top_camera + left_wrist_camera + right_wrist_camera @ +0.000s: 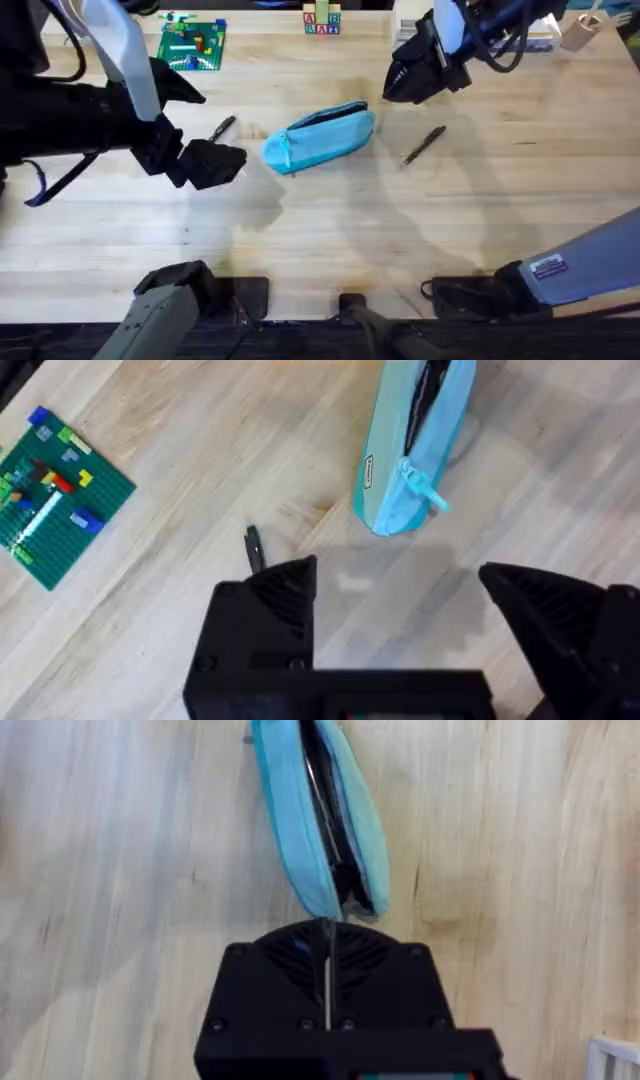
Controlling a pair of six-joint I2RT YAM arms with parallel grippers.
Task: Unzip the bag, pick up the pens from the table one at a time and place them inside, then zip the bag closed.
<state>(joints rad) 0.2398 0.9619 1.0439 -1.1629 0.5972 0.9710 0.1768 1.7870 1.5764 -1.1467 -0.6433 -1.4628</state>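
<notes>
Right claw [327, 982] pressed together by the unzipped bag [318, 810]; left claw [400, 595] spread

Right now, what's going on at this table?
Two robot arms are working on a light blue bag lying mid-table. Its zipper looks open along the top, dark inside. Both pens are on the wood: one beside the bag's pull-tab end, one off its other end. The left gripper is open and empty near the pull-tab end. The right gripper is shut, fingers pressed together, empty, close to the bag's other end. Nothing has gone into the bag yet, as far as I can see.
</notes>
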